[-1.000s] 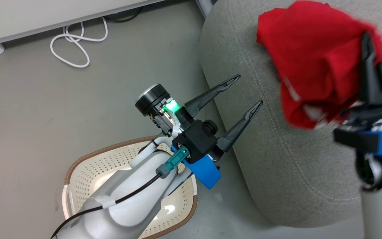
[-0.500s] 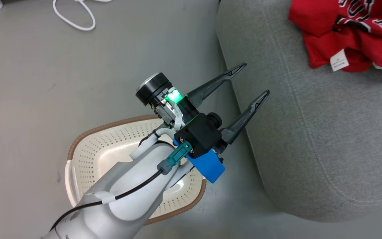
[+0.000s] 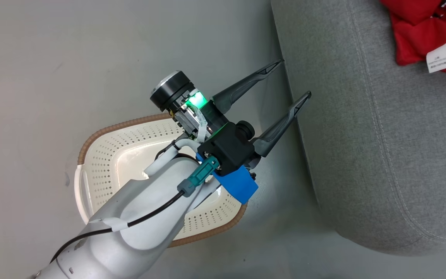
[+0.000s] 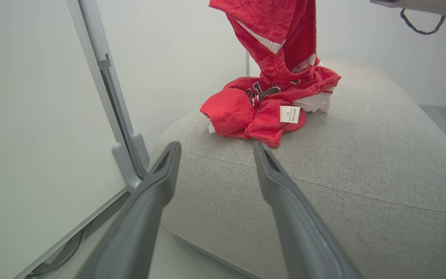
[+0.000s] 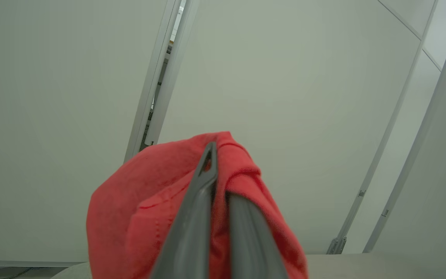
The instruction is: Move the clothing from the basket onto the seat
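Your right gripper (image 5: pixel 220 174) is pinched tight on a fold of the hanging garment (image 4: pixel 281 35). It dangles over the seat (image 3: pixel 362 135), lower end touching the lettered garment (image 4: pixel 258 112), which lies bunched on the cushion. Left gripper (image 3: pixel 295 77): jaws wide apart, empty, beside the seat edge and above the basket (image 3: pixel 103 162). No red visible in the basket, though the arm hides part of it. Handling, my read: light, limp, towel-like cloth that drapes and stretches, grips well, nothing fragile. Pinch a thick fold or the elastic hem, not the tag (image 4: pixel 289 114). Expect it to collapse in a heap on release, so lower before opening.
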Controlling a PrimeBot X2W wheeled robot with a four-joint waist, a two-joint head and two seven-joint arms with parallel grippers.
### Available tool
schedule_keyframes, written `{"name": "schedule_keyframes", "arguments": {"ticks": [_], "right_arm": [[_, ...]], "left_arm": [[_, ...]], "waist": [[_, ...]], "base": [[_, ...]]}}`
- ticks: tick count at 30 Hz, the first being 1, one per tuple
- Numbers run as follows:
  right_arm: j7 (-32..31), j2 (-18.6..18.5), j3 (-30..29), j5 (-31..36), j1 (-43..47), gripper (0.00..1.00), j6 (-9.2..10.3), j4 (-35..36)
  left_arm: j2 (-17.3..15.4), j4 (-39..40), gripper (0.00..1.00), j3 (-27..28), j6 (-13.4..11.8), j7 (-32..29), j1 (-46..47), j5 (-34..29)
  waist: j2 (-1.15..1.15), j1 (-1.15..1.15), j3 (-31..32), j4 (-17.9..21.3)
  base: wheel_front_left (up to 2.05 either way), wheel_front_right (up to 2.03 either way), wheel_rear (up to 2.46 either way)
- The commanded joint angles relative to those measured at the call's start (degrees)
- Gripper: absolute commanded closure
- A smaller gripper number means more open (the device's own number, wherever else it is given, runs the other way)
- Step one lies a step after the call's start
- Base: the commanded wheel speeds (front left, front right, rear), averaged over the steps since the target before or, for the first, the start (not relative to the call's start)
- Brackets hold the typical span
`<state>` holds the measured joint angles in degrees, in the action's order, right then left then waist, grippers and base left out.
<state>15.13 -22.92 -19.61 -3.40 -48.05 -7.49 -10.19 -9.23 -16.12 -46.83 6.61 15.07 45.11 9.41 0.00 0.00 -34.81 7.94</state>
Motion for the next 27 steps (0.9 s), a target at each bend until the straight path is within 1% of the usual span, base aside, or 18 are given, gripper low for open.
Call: {"name": "schedule_keyframes", "arguments": {"ticks": [1, 8, 15, 16, 17, 18, 23, 27], "right_arm": [[0.02, 0.8, -0.32, 0.33, 1.2, 1.0, -0.01, -1.58], [0.02, 4.22, -0.56, 0.45, 4.66, 1.0, -0.01, -9.76], [0.02, 6.32, -1.16, 0.98, 7.27, 1.0, -0.01, -16.32], [0.02, 6.65, -1.33, 0.62, 7.47, 0.95, -0.01, -16.8], [0.02, 6.85, -1.25, 0.57, 7.67, 0.57, -0.01, -17.0], [0.02, 6.93, -1.13, 0.65, 7.73, 0.0, -0.01, -17.01], [0.02, 7.04, -0.76, -0.05, 9.45, 0.0, -0.01, -17.23], [0.03, 7.92, -0.08, 0.14, 12.85, 0.0, -0.01, -15.56]], "left_arm": [[-0.53, 0.17, 0.0, 0.49, -0.12, 0.15, 1.0, -0.17], [-0.39, 0.19, 0.0, 0.48, -0.14, 0.15, 0.99, -0.02], [0.13, 0.14, 0.0, 0.98, -0.24, 0.15, 0.74, 0.33], [0.12, 0.08, 0.0, 1.04, -0.25, 0.15, 0.54, 0.4], [0.07, -0.01, 0.0, 1.13, -0.3, 0.15, 0.26, 0.47], [0.01, -0.09, 0.0, 1.2, -0.36, 0.15, -0.05, 0.52], [0.13, -0.24, 0.0, 1.6, -0.53, 0.15, -1.11, 0.66], [0.58, -0.11, 0.0, 2.5, -0.81, 0.15, -2.58, 1.2]], "waist": [[0.0, 0.0, -0.43, -0.28], [0.0, 0.0, -0.97, -0.91], [0.0, 0.0, -0.03, -1.82], [0.0, 0.0, 0.25, -1.82], [0.0, 0.0, 0.6, -1.75], [0.0, 0.0, 0.97, -1.62], [0.0, 0.0, 2.86, -1.09], [0.0, 0.0, 5.6, -0.58]], "base": [[0.0, 0.0, 0.0], [0.0, 0.0, 0.0], [0.0, 0.0, 0.0], [0.0, 0.0, 0.0], [0.0, 0.0, 0.0], [0.0, 0.0, 0.0], [0.0, 0.0, 0.0], [0.0, 0.0, 0.0]]}}
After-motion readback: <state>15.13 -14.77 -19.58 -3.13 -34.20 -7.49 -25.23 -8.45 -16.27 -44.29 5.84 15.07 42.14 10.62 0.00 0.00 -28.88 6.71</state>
